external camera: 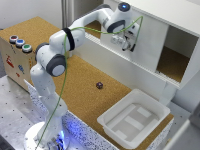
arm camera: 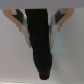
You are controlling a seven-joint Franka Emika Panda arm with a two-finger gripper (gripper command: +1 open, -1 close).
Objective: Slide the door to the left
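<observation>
The door is a plain white panel that covers the middle of the white cabinet. Cork-lined openings show on either side of it, the wider one at the exterior view's right. My gripper is right up against the door's face, near the middle of its lower half. In the wrist view the white door fills the frame. My gripper has its two fingers partly closed. A dark elongated shape lies between and beyond them; I cannot tell what it is.
A white plastic tray sits on the cork tabletop in front of the cabinet. A small dark object lies on the cork. A wooden box with coloured buttons stands at the exterior view's left.
</observation>
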